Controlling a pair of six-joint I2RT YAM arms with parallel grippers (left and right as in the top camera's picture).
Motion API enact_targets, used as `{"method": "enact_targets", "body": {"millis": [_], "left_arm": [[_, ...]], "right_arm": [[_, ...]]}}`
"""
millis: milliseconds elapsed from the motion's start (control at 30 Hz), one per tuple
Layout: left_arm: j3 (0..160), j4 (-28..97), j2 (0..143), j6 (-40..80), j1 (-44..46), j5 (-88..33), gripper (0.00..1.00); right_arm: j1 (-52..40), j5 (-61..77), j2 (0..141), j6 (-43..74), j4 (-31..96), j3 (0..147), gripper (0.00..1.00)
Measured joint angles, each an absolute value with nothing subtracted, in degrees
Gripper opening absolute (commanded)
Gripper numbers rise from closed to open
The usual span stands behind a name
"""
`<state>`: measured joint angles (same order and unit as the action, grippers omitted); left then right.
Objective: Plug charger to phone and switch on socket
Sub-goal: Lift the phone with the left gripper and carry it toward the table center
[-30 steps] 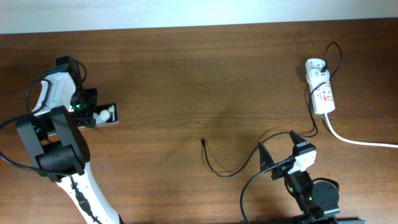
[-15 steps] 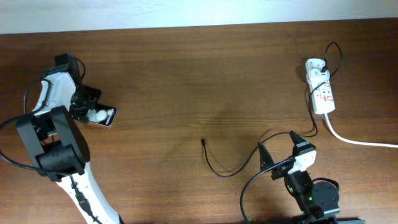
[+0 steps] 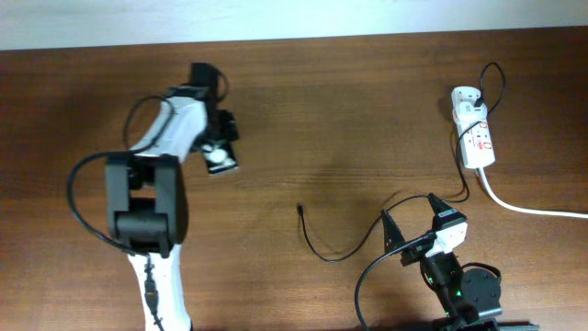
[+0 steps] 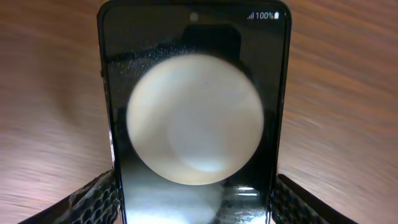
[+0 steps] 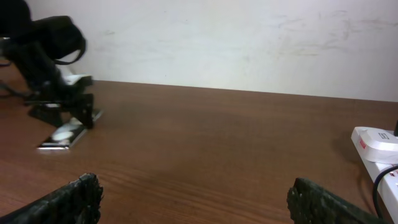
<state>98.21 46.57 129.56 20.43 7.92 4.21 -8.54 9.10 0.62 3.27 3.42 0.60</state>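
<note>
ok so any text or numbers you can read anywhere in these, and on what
"100%": top right corner of the phone screen, in the left wrist view.
The socket has red print on it, too small to read in the overhead view.
Nothing else is readable.

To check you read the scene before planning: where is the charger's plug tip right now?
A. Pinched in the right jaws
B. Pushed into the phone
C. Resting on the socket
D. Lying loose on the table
D: the plug tip lies bare on the table, well apart from the phone held by the left gripper.
</note>
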Motion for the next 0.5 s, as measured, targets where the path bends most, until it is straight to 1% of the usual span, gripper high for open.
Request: {"method": "enact_targets", "body": {"millis": [100,233,367,500], "left_arm": [[98.21,46.39,129.56,18.94,16.69,3.97,0.65],[98.21,46.41,129.56,18.15,25.21,3.86,0.66],[98.39,47.72,129.56,18.20,29.74,3.62,0.66],[98.54,49.23,129.56,20.51,30.37,3.44,0.65]], "right_arm": [[-8.54,9.10,0.62,3.29,3.40,0.60,0.99],[-8.54,9.10,0.62,3.27,3.42,0.60,0.99],[-8.54,9.10,0.62,3.27,3.42,0.60,0.99],[-8.54,9.10,0.62,3.25,3.40,0.60,0.99]]}}
